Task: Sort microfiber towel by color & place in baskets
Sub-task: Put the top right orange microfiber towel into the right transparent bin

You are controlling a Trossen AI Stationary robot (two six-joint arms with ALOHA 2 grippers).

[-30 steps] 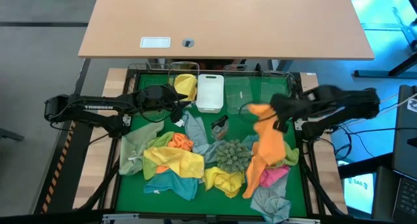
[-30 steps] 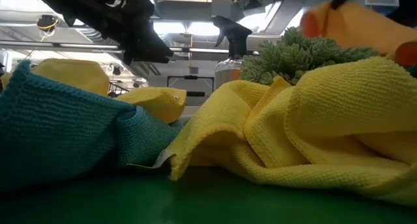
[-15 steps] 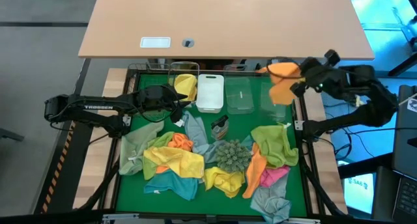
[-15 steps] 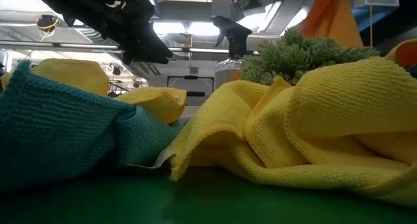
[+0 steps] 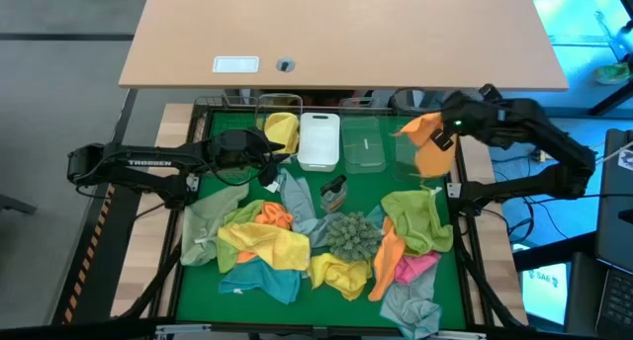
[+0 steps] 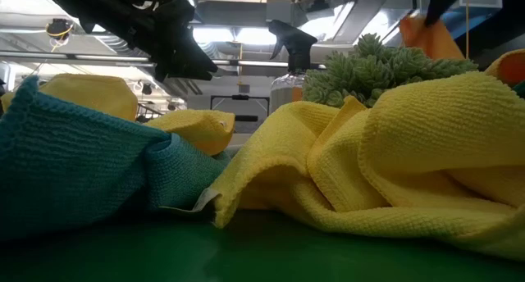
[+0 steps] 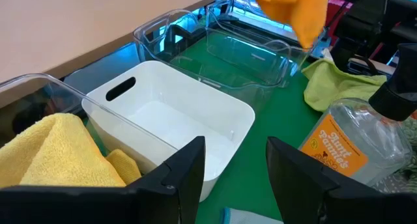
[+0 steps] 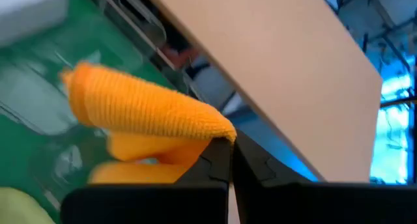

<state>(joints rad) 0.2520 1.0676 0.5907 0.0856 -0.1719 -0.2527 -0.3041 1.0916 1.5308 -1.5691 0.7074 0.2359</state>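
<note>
My right gripper is shut on an orange towel that hangs over the rightmost clear basket near the table's far right corner. The towel also shows in the left wrist view and the low view. My left gripper is open and holds nothing. It hovers by the white basket and the clear basket holding a yellow towel. A heap of yellow, teal, green, pink, grey and orange towels lies on the green mat. My right gripper pinches a bunched fold of the orange towel between its two shut fingers. It comes in from the table's right side, slanting down. The towel is lifted clear and hangs slack below the fingers, above the clear basket.
A spiky grey-green ball and a spray bottle stand among the towels. Another clear basket sits between the white one and the rightmost one. A wooden desk overhangs the far edge.
My right gripper has carried the orange towel from above the heap on the right of the table up and toward the far right corner, lifting it clear. It then came slightly back toward the rightmost clear basket.
</note>
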